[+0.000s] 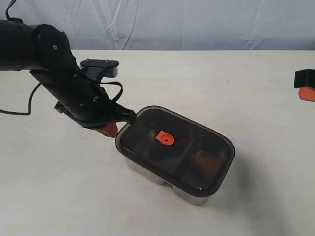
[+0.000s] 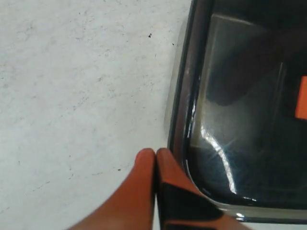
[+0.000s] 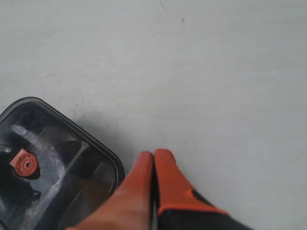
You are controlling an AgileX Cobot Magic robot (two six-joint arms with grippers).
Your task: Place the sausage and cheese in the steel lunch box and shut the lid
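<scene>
The dark, glossy, round-cornered lid (image 1: 197, 162) with its orange tab (image 1: 165, 139) sits on the shiny steel box (image 1: 189, 196) mid-table (image 1: 221, 83). The contents are only dim shapes through it. The left gripper (image 2: 156, 155), its fingers pressed together, is at one lid corner. The right gripper (image 3: 153, 158), likewise pressed together, is well apart over bare matte table.

No legible text, label, brand mark, number or sign in any view. Checked the lid (image 1: 197, 157): plain dark surface, and the orange valve tab (image 1: 165, 139) at its centre bears no readable marking. The black arm (image 1: 59, 73) left of the lid: no readable print.
</scene>
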